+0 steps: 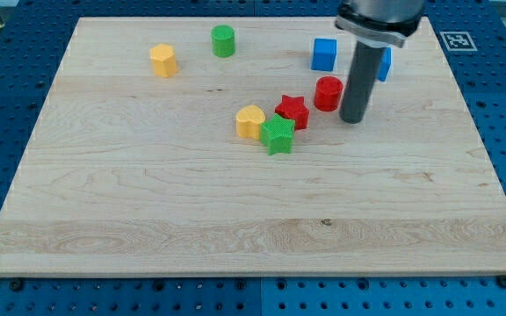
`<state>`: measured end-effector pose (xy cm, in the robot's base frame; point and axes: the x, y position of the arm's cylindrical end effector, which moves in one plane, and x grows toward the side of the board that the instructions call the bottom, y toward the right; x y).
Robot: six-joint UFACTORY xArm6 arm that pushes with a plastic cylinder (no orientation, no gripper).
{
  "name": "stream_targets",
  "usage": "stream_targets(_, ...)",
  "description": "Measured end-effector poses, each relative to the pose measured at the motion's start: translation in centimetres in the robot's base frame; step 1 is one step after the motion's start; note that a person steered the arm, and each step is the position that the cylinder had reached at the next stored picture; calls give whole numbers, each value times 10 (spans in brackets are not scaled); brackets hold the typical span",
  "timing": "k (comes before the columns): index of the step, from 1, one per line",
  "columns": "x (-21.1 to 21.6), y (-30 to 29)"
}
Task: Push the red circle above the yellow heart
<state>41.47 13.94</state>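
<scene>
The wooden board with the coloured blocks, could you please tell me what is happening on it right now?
A single arm ending in a dark rod is working over the wooden board. My tip sits just to the view's right of the red circle block, close beside it. The yellow heart block lies further toward the view's left, packed against a green star block and a red star block. The red circle is not yet above the heart.

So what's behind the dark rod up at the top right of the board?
A blue block sits behind the rod; only a sliver shows at the rod's right edge, so its shape can't be made out. My tip rests right of the red circle.
</scene>
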Motion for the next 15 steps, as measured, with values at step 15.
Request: stream_targets(15, -51, -127)
